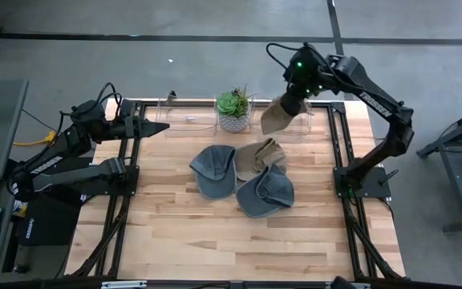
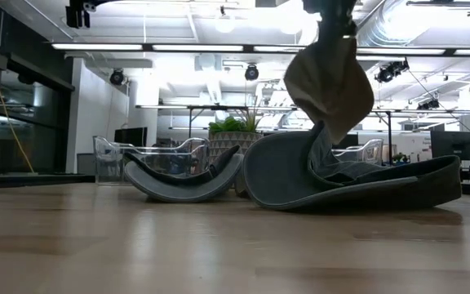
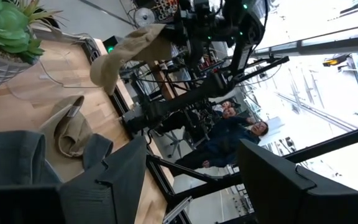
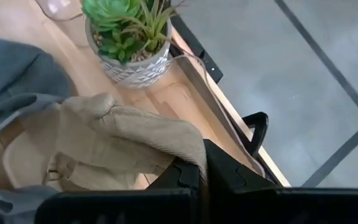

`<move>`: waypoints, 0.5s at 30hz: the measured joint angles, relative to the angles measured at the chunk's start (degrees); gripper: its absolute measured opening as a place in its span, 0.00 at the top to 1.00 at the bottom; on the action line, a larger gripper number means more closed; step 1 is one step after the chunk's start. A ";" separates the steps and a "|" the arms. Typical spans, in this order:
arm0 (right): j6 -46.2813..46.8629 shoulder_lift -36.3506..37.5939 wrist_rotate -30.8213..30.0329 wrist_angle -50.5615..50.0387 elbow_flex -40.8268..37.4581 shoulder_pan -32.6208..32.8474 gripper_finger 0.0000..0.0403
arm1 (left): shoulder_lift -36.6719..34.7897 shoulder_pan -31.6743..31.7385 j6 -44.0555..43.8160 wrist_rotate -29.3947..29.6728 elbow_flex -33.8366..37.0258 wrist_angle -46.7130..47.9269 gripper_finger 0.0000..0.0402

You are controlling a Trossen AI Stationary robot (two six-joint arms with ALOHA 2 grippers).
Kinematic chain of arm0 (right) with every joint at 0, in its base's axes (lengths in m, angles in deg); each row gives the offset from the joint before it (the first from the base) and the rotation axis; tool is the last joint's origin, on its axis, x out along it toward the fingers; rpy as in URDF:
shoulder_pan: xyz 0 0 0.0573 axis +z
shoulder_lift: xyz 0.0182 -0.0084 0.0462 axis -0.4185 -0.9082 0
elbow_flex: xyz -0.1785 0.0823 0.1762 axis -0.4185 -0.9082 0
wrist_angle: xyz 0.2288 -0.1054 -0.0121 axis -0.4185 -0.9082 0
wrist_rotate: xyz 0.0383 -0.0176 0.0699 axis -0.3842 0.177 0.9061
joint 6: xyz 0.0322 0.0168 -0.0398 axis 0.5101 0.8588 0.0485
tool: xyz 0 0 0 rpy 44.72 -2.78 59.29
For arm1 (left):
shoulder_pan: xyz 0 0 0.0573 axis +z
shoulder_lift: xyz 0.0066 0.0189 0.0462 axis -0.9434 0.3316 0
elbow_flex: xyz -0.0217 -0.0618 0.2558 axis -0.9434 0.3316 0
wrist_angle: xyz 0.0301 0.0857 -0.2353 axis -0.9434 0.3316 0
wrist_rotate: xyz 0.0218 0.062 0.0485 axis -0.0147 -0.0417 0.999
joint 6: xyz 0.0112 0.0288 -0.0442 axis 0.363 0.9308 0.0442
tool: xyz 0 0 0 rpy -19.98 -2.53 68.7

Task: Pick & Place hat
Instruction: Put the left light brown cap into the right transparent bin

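Surface: a light wooden table (image 1: 215, 241) with a black frame, standing on a grey floor with dark lines
Room: the low view shows an open hall with ceiling strip lights and desks with screens; people (image 3: 238, 127) sit far off in the left wrist view
Hats: four in all, two grey and two tan
Grey hats: one (image 1: 213, 168) at table centre, another (image 1: 265, 193) touching it toward 4 o'clock
Tan hat on table (image 1: 259, 155): lies between the two grey ones, partly covered by them
Held tan hat (image 1: 277, 116): hangs in the air above the clear bin (image 1: 301, 120) at the table's 1 o'clock edge
Right gripper (image 1: 293, 98): clamped on the held tan hat's top edge, fingers tight together in the right wrist view
Left gripper (image 1: 160, 127): hovers near the 10 o'clock edge, fingers spread apart, holding nothing
Plant: one potted succulent (image 1: 233, 108) at 12 o'clock, between two clear bins (image 1: 187, 120)
Hard to make out: the bins' walls are nearly invisible from above; the held tan hat's brim is hidden by its folds
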 joint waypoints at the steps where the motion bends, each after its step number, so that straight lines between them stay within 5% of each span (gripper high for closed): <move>1: -1.01 -0.54 0.64 0.01 0.00 -0.59 1.00 | 0.00 0.00 -0.01 0.01 0.00 0.15 0.42; 15: -11.79 -9.07 4.84 -1.77 -0.04 -6.62 1.00 | 0.00 0.00 -0.25 0.02 0.00 2.12 0.42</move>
